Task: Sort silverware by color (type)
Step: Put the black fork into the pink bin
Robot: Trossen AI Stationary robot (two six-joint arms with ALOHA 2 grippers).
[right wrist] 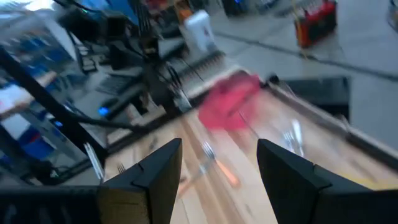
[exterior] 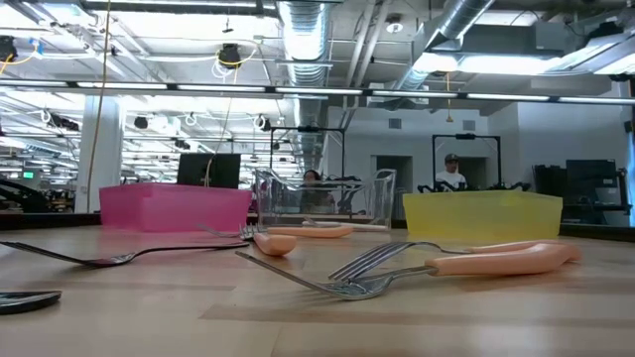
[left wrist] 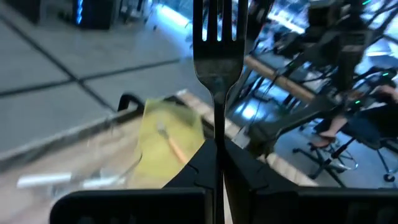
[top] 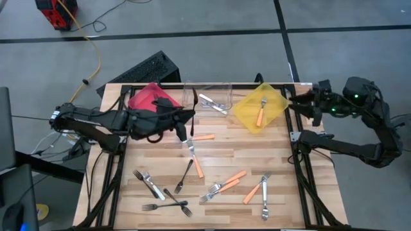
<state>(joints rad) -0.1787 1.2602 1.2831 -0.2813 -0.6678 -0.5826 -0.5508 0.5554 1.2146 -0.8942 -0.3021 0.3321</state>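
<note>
A: Where is the left gripper (left wrist: 217,155)?
B: Over the far side of the table (top: 218,215), at about eleven o'clock from its middle, between the red bin (top: 149,97) and the clear bin (top: 209,96). Its fingers are clamped tight on a dark fork (left wrist: 217,56), which stands up between them with the tines pointing away from the wrist.

A: And the right gripper (right wrist: 217,168)?
B: Over the table's right edge at about two o'clock, by the frame corner, with its fingers spread apart and nothing between them.

A: Where is the rest of the silverware?
B: One orange-handled fork (top: 261,111) lies in the yellow bin (top: 247,115) and some silver pieces (top: 212,104) in the clear bin. More lie loose on the table: an orange-handled fork at the middle (top: 194,160), a dark fork (top: 185,175) just beside it, and a dark pair (top: 168,204) at seven o'clock. A silver fork (top: 148,184) lies near that pair. Orange-handled ones (top: 228,184) cluster at five o'clock.
</note>
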